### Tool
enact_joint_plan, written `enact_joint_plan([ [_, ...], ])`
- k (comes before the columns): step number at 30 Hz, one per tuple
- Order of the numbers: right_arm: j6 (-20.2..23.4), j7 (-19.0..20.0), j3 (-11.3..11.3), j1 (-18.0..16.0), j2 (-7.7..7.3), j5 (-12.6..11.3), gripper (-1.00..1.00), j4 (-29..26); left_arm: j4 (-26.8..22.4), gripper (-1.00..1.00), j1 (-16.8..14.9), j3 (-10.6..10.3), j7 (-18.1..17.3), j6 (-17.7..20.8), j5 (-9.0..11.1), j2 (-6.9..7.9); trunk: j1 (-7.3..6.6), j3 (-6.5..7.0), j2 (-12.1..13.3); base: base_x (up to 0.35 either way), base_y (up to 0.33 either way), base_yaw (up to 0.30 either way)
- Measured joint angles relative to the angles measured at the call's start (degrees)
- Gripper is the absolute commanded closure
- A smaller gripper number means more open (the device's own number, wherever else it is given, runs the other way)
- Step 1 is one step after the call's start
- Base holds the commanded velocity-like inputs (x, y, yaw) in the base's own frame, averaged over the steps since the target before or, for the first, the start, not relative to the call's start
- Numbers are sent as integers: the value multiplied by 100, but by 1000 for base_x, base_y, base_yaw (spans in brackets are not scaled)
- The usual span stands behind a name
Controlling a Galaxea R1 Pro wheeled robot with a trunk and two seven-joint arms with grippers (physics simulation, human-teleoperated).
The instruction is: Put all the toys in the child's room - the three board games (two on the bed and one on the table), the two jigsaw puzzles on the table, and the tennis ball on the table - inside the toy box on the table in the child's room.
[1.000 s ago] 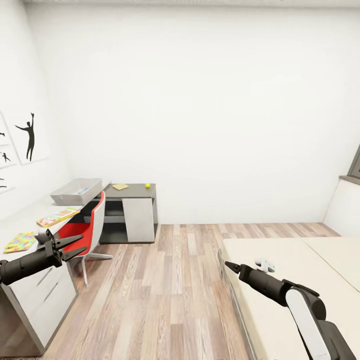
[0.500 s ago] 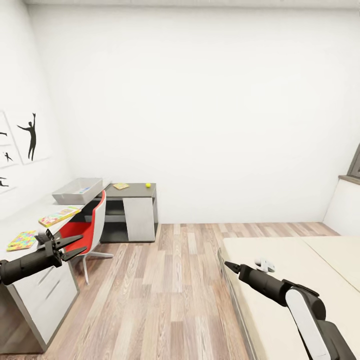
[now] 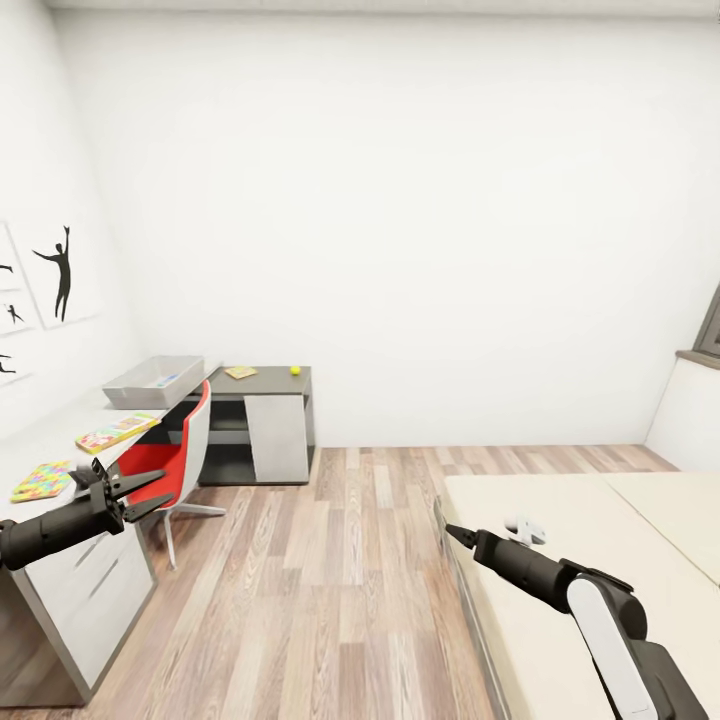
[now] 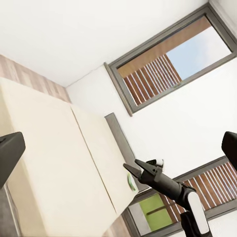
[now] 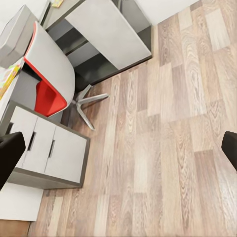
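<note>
The toy box (image 3: 152,383) is sitting at the far end of the table (image 3: 50,428), against the left wall, with something small and blue lying inside it. Nearer to me on the same pale top, a long red, yellow and green board game (image 3: 117,433) is lying flat. Nearer still, a jigsaw puzzle (image 3: 40,481) is lying by the table's front edge. The tennis ball (image 3: 295,370) is resting on the lower dark cabinet (image 3: 270,385) beyond the table's end. A small flat yellowish box (image 3: 240,373) is lying near it, too small to read.

A red chair (image 3: 165,455) is standing tucked between the table and the cabinet. The bed (image 3: 600,540) is stretching along the right side of the room.

I am holding my left pincer (image 3: 166,485) out over the floor just off the table's drawer unit (image 3: 85,590), its two fingers spread apart and gripping nothing. I am holding my right pincer (image 3: 450,528) out at the bed's near corner, well apart from every toy. In my right wrist view its fingertips (image 5: 10,158) are standing wide at either edge over the wooden floor (image 5: 163,148), so it too is open and empty.

Black silhouette pictures (image 3: 60,272) are hanging on the left wall above the table.
</note>
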Motion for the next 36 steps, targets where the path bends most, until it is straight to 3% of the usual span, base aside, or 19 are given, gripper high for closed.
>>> enact_joint_plan([
  [10, -95, -7, 48, 0, 0, 2, -100, 2, -1, -100, -1, 7, 1, 0, 0, 0, 0, 0, 0, 0, -73, 0],
  [20, -255, -41, 254, 0, 0, 6, -100, 3, -1, -100, 0, 2, 1, 0, 0, 0, 0, 0, 0, 0, -21, 0],
  [36, -260, -42, 272, 0, 0, 7, -100, 2, 0, -100, 0, 0, -1, 1, 0, 0, 0, 0, 1, 0, -268, 0],
])
